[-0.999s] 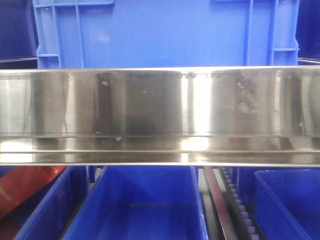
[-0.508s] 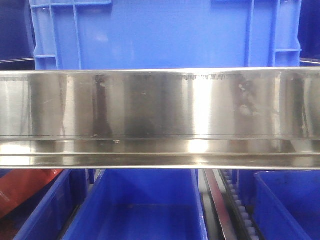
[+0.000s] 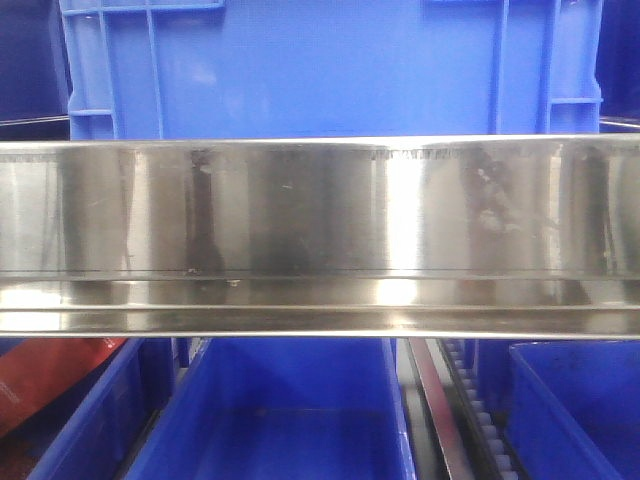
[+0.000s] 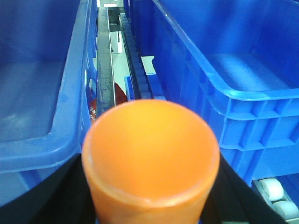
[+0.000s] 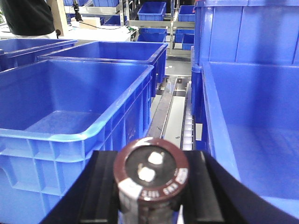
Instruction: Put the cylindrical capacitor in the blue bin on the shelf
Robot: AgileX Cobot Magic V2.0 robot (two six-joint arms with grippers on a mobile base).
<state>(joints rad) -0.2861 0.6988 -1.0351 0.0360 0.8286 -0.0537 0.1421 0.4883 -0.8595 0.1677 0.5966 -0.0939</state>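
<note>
In the right wrist view my right gripper is shut on a cylindrical capacitor, brown-rimmed with two pale terminals on its dark top. It is held over the gap between a blue bin on the left and a blue bin on the right. In the left wrist view my left gripper is shut on an orange cylinder that fills the lower middle, above the gap between two blue bins. The front view shows the shelf's shiny steel rail with a blue bin above and another below.
A roller track and a steel rail run between the bins. More blue bins and shelving stand far back. A red object lies low left in the front view, with further bins at the right.
The front view has shifted slightly: the steel rail sits a little lower in frame than earlier. Little differs from half a second ago.
</note>
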